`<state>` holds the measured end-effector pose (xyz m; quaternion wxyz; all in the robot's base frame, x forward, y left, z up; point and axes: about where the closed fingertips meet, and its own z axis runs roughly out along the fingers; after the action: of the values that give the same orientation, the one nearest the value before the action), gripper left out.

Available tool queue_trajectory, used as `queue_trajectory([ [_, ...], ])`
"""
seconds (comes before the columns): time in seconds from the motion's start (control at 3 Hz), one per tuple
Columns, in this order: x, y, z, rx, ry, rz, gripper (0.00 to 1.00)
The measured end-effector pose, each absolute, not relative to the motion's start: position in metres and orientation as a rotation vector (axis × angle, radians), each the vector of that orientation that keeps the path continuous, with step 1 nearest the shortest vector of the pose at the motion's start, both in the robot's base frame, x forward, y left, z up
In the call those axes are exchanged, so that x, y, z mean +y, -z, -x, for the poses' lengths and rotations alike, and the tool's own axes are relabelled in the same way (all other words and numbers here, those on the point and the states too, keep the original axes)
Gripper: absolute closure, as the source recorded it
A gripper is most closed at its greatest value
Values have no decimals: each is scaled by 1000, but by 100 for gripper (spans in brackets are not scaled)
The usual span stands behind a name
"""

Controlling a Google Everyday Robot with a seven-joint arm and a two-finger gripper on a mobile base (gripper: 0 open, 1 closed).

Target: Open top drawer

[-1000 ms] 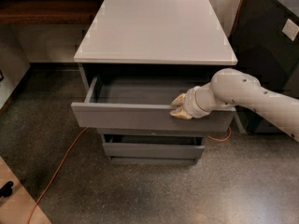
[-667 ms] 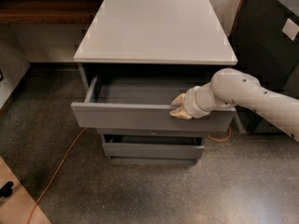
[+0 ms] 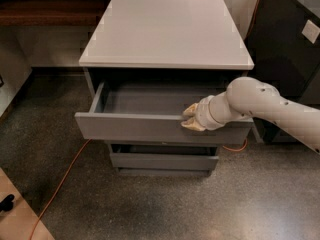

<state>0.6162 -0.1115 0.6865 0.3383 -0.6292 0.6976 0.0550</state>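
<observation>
At the centre of the frame, the top drawer [image 3: 135, 128] stands pulled well out from under the pale top of the desk [image 3: 165, 31]. Its plain grey interior is exposed and appears to hold nothing. Its flat front panel sits forward of the two drawers below it.

The gripper [image 3: 192, 119] is at the upper edge of that front panel, right of the panel's middle. One tan finger [image 3: 191, 109] lies on the inner side of the panel and the other on the outer face, set narrow and clamped across the panel's top edge. The white arm [image 3: 270, 109] reaches in from the right edge of the frame.

Below, the mid-sized drawer [image 3: 164, 160] looks slightly proud of the carcass, and the smallest drawer [image 3: 162, 172] beneath it shows only as a thin strip.

Further out, an orange cable [image 3: 60, 179] runs across the speckled floor [image 3: 150, 209] at the lower left, clear of the drawer. A dark cabinet [image 3: 285, 44] stands at the upper right, behind the arm.

Judgement: the pulling step is at or near its end, and the task looks essentially achieved. How much travel remains on the runners cannot be seen.

The next move calls for either a short further straight pull toward the lower edge of the frame, or spreading the gripper and lifting it clear of the panel edge without pushing the drawer back in.
</observation>
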Motion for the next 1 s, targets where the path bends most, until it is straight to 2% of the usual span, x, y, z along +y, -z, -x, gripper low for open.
queue_trajectory([
  [0.67, -108, -687, -595, 1821, -158, 1625, 100],
  [1.0, -108, -687, -595, 1821, -158, 1625, 82],
])
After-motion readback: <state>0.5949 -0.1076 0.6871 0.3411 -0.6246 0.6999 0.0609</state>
